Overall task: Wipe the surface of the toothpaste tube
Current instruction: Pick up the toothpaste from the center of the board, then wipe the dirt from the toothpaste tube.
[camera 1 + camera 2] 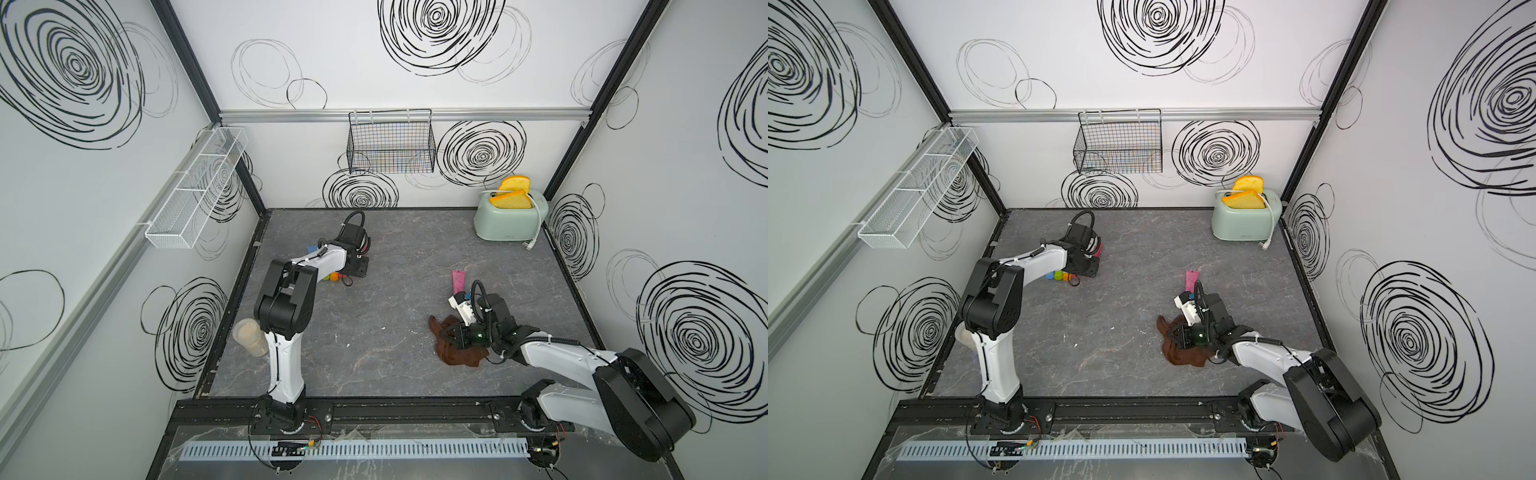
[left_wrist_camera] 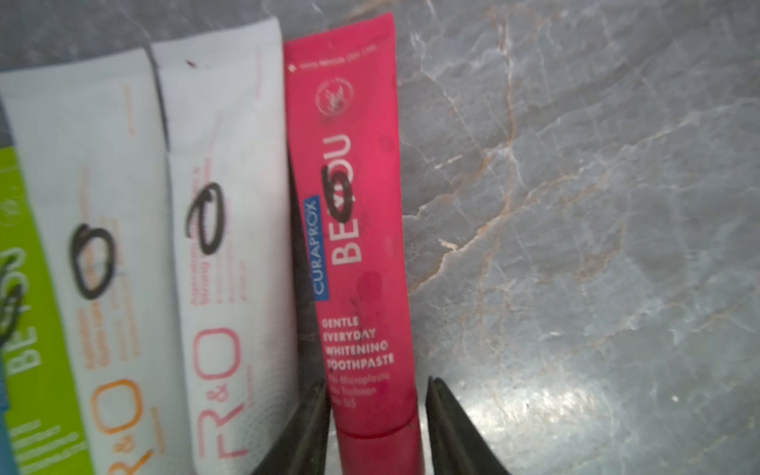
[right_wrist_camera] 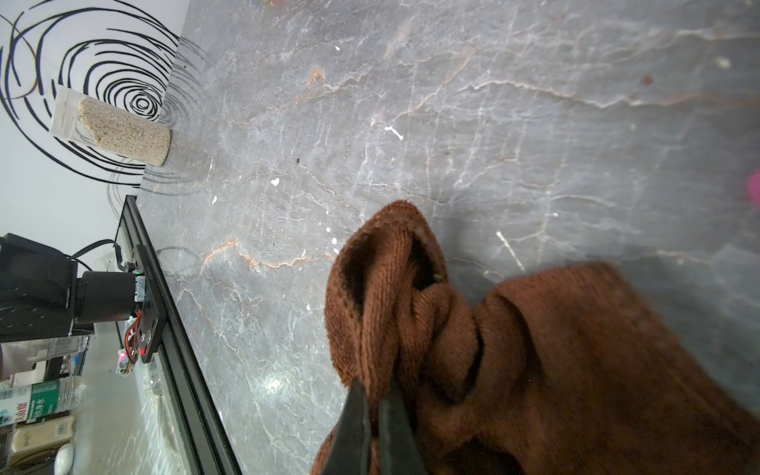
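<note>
1. At the left edge of the table (image 1: 374, 365) we see a jar (image 1: 249, 336) of pale grain standing by the wall.
2. Back left, the left gripper (image 2: 376, 390) straddles the cap end of the red toothpaste tube (image 2: 353, 246). Its fingers are spread, with a sliver of gap on one side. The tube lies flat at the end of a row, beside two white tubes (image 2: 230, 164) and a green tube (image 2: 24, 329).
3. Mid-table, a pink tube (image 1: 458, 281) lies alone.
4. Near it, the right gripper (image 3: 376, 395) pinches the brown cloth (image 3: 555, 349), which is bunched on the table.
5. Back right stands a mint toaster (image 1: 507, 222).
</note>
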You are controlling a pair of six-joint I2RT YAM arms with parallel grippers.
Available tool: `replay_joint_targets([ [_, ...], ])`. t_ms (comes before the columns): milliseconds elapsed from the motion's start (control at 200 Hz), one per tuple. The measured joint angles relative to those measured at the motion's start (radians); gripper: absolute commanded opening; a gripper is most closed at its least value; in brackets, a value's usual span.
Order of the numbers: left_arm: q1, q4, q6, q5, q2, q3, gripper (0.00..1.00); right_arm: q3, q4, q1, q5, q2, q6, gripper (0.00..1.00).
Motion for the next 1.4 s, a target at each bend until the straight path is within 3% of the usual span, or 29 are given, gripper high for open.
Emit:
replay_joint_targets([
  [120,-0.012,-0.006,-0.003,0.001,0.014,0.003,0.46,0.0,0.0,0.0,0.0,0.0,0.0,0.0],
  [650,-0.035,-0.014,-0.008,-0.022,0.034,0.032,0.21,-0.001,0.0,0.0,0.002,-0.003,0.0,0.0],
  [755,-0.064,0.017,-0.019,-0.035,-0.002,-0.026,0.19,-0.001,0.0,0.0,0.002,-0.012,0.0,0.0],
  [995,-0.288,0.058,-0.083,-0.066,-0.255,-0.327,0.16,0.043,-0.022,-0.002,0.003,-0.058,-0.001,0.0],
  [1206,-0.518,0.085,-0.157,-0.1,-0.437,-0.489,0.14,0.116,-0.026,-0.016,0.003,-0.072,-0.008,0.0],
  [1401,-0.668,0.133,-0.233,-0.117,-0.577,-0.663,0.15,0.146,-0.027,-0.021,0.002,-0.034,-0.021,0.0],
])
